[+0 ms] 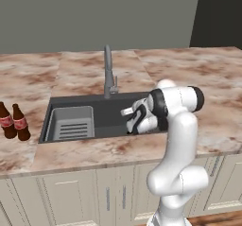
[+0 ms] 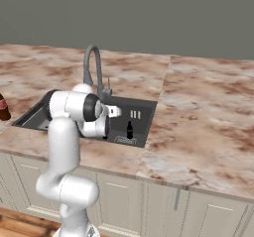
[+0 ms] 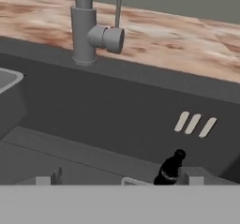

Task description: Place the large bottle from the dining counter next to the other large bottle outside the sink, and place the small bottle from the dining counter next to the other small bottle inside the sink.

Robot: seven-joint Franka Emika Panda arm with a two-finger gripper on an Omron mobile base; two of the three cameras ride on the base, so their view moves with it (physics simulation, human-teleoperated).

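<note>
Even, soft light is spread across the pinkish-brown marbled stone counter [image 1: 198,73], with no hard source to be picked out. The plain grey wall [image 1: 94,12] is rendered flat and dull. The dark grey rectangular sink basin [image 1: 113,114] is kept dim, its inner walls shaded deeper than its floor. A mild sheen is carried on the white robot arm [image 1: 182,140], brighter on top, greyer beneath. No glare is thrown off the tall curved steel faucet [image 2: 92,70]. Slight softness and blocky pixelation are seen throughout; in the hand view the small dark bottle [image 3: 169,168] is left almost a silhouette. No edge distortion is noticed.
</note>
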